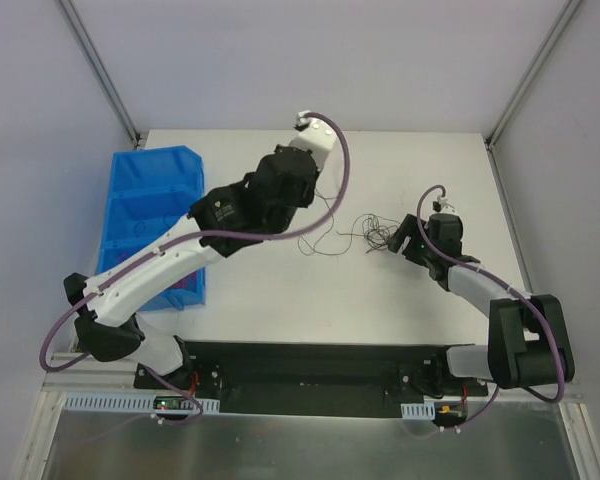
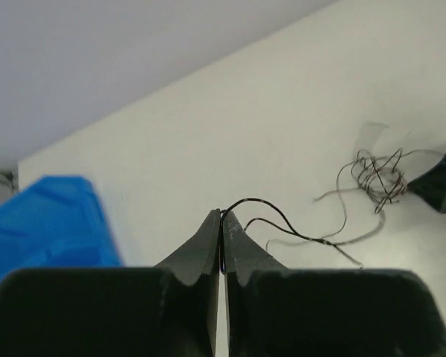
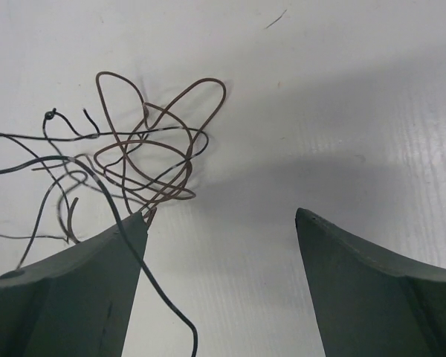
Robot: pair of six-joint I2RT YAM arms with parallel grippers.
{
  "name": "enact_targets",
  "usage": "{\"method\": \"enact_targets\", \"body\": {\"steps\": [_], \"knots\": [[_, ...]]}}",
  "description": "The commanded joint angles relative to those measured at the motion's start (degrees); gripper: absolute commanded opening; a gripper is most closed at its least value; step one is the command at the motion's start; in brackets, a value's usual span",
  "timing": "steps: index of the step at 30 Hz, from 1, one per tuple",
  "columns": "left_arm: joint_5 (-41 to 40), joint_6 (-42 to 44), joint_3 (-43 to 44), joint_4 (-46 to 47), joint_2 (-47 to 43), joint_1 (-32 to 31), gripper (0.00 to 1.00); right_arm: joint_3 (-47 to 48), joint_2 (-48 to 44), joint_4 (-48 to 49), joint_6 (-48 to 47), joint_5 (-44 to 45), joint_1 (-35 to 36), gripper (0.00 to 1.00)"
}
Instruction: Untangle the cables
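The cables are thin wires on the white table. Their tangle [image 1: 379, 236] lies just left of my right gripper [image 1: 408, 236], and one dark strand [image 1: 318, 222] runs left and up to my raised left gripper [image 1: 318, 175]. In the left wrist view the left gripper [image 2: 223, 217] is shut on that dark strand [image 2: 282, 216], with the tangle [image 2: 375, 175] farther right. In the right wrist view the right gripper [image 3: 221, 216] is open and empty. The reddish loops [image 3: 156, 141] touch its left fingertip [image 3: 137, 227], and dark wires [image 3: 52, 171] lie to the left, one crossing that finger.
A blue bin [image 1: 150, 215] stands at the table's left side and also shows in the left wrist view [image 2: 44, 223]. A right gripper finger [image 2: 440, 182] shows beside the tangle. The table's back edge [image 1: 400, 132] meets grey walls.
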Motion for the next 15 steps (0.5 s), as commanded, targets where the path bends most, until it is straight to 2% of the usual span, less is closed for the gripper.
{"method": "enact_targets", "body": {"steps": [1,2,10,15], "knots": [[35.8,-20.73,-1.71,-11.34,-2.8,9.54,0.0,2.39,-0.34,2.05,-2.35,-2.15,1.19,0.84],[40.92,-21.08,-2.95,-10.1,-2.45,11.21,0.0,2.31,-0.16,2.66,-2.53,-3.29,1.54,0.84],[65.38,-22.93,-17.98,1.76,-2.97,22.9,0.0,2.48,-1.47,9.24,-5.6,-14.36,6.37,0.84],[69.88,-24.87,-26.07,7.57,-4.11,25.9,0.0,2.57,-2.44,14.26,-8.59,-21.66,11.37,0.78]]}}
